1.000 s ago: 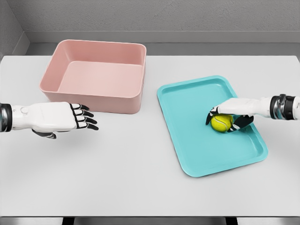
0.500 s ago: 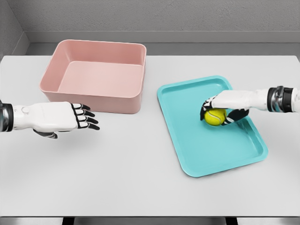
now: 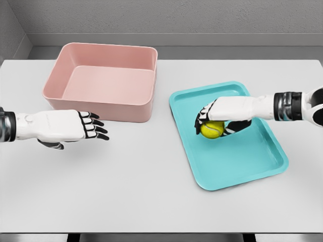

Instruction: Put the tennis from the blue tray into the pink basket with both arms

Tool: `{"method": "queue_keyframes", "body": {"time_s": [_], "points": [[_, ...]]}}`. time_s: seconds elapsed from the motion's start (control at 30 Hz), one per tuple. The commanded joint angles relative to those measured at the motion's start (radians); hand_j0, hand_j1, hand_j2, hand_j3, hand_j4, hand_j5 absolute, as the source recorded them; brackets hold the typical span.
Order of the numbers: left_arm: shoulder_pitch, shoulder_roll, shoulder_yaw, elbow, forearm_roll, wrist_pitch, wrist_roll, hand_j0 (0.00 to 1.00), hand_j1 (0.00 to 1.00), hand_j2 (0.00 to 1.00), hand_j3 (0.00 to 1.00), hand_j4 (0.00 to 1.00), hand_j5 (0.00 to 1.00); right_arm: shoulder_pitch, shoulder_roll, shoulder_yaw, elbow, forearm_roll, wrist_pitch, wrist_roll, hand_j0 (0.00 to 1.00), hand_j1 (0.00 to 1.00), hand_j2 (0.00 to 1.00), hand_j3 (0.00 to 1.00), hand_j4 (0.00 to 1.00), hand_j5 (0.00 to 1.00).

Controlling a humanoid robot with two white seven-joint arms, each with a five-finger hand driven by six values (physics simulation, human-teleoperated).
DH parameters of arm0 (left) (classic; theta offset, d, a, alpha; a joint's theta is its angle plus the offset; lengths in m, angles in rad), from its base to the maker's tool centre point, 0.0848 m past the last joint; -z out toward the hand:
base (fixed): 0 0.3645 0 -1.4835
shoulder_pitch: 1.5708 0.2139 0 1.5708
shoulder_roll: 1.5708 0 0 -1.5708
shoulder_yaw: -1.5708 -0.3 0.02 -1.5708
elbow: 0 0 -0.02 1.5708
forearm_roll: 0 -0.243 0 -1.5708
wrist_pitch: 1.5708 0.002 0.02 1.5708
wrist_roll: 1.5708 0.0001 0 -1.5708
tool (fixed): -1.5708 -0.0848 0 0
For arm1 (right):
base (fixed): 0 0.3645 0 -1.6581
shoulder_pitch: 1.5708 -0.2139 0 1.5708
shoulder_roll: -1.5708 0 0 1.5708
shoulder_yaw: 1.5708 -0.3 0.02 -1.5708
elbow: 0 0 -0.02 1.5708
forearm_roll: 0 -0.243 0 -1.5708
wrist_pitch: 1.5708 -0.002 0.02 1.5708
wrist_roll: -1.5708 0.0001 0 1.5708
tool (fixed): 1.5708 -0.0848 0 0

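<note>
Head view, right robot hand (image 3: pixel 218 120) gripping tennis ball (image 3: pixel 212 129) over blue tray (image 3: pixel 252 166), left robot hand (image 3: pixel 60 126) open (near pink basket (image 3: pixel 101 103))

One white table (image 3: pixel 151 191) carries everything. On it stand one pink basket (image 3: pixel 103 108) and one blue tray (image 3: pixel 242 166). There is one tennis ball (image 3: pixel 212 129), yellow-green, over the tray. Two white arms come into view, one from each side, and each ends in one five-finger hand: one left hand (image 3: pixel 65 126) and one right hand (image 3: pixel 222 113). That makes two containers, one ball and two hands in all.
</note>
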Motion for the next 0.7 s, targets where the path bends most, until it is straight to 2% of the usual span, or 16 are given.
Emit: {"method": "queue_keyframes", "body": {"time_s": [0.0,0.1,0.17,0.5,0.67], "points": [[0.000,-0.009,0.001,0.000,0.014,0.002,0.001,1.00,1.00,1.00,1.00,1.00,1.00,-0.002,0.018,0.000,-0.021,-0.006,0.002,-0.001,0.61,0.61,0.61,0.61,0.61,0.61],[0.002,-0.011,0.001,0.000,0.034,0.002,0.004,1.00,1.00,1.00,1.00,1.00,1.00,-0.006,0.047,0.001,-0.033,-0.008,0.002,-0.001,0.61,0.61,0.61,0.61,0.61,0.61],[0.002,-0.011,-0.001,0.000,0.034,0.002,0.038,1.00,1.00,1.00,1.00,1.00,1.00,-0.008,0.075,0.003,-0.035,-0.008,0.004,-0.001,0.61,0.61,0.61,0.61,0.61,0.61],[0.003,0.002,-0.004,0.000,0.033,0.002,0.033,1.00,1.00,1.00,1.00,1.00,1.00,-0.020,0.224,0.053,-0.021,-0.010,0.018,-0.001,0.61,0.61,0.61,0.61,0.61,0.61],[0.003,0.032,-0.004,0.000,0.031,0.002,0.033,1.00,1.00,1.00,1.00,1.00,1.00,-0.020,0.294,0.090,0.057,-0.008,0.018,-0.001,0.61,0.61,0.61,0.61,0.61,0.61]]}}
